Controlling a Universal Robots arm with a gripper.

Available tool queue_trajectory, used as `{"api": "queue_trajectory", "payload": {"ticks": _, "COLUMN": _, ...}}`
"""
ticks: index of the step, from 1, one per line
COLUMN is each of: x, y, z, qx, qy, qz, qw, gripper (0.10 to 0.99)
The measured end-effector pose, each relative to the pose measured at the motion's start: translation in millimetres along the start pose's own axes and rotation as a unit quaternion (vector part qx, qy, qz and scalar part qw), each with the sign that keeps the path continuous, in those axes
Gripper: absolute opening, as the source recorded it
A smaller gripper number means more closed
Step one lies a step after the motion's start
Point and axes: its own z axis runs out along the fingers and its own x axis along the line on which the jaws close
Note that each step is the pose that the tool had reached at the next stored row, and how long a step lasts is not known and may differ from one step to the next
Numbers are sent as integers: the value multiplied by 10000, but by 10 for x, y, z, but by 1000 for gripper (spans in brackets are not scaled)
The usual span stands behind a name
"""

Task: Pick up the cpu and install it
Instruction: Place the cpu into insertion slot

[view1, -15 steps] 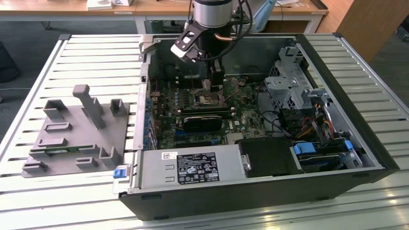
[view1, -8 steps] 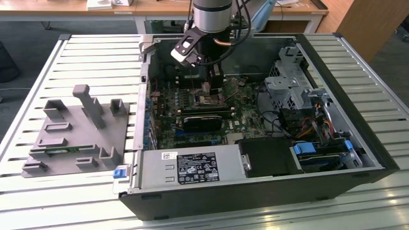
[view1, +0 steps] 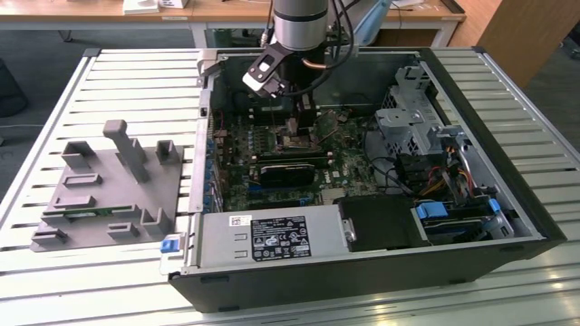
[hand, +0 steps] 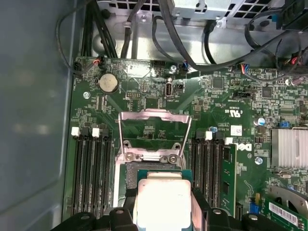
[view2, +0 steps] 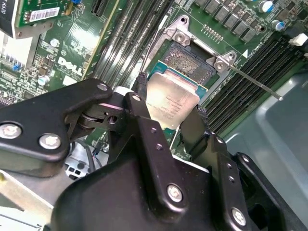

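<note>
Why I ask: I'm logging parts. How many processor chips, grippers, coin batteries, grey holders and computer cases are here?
processor chip: 1
gripper: 1
coin battery: 1
grey holder: 1
computer case: 1
Total: 5

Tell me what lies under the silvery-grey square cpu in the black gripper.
Under the silvery-grey square cpu, clamped in the black gripper, is the open motherboard socket; a strip of its contacts shows beyond the chip. The rest is hidden by the cpu.
</note>
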Motion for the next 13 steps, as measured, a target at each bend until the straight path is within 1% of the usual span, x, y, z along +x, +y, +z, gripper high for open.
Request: {"api": "queue_trajectory", "payload": {"ticks": 13, "x": 3, "y": -4, "z": 56, "qx": 0, "qy": 1, "qz": 0, "qw": 10000, "gripper": 529}}
